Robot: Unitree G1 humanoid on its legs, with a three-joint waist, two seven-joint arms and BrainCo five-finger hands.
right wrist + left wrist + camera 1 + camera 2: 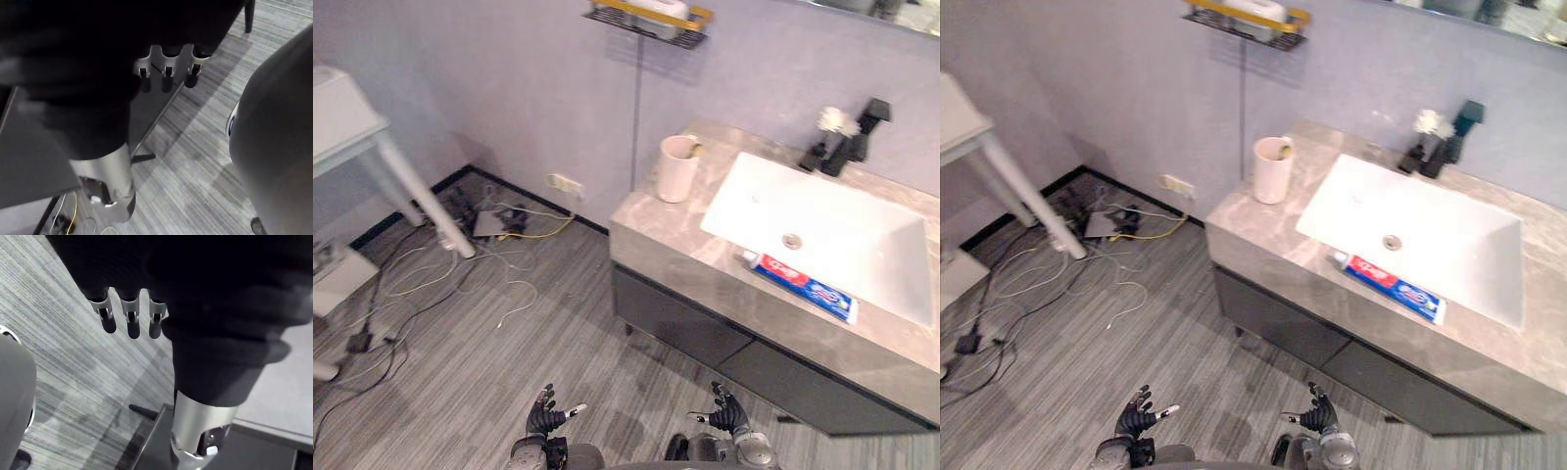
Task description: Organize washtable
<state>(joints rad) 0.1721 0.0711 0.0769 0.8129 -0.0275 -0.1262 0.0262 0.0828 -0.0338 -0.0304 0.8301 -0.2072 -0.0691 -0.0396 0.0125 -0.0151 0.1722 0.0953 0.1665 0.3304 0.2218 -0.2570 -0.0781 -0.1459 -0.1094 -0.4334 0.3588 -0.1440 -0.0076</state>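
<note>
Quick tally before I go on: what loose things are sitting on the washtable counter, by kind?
Cream cup: 1
Toothpaste tube: 1
White fluffy item beside the black faucet: 1
Total: 3 loose things. Something small pokes out of the cup, too small to identify, so it is not counted.

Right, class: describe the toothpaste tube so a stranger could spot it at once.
Find the grey stone washtable, then its white sink. Along the sink's front edge lies the toothpaste tube, flat and coloured red, white and blue, whereas the cup stands upright and plain cream.
</note>
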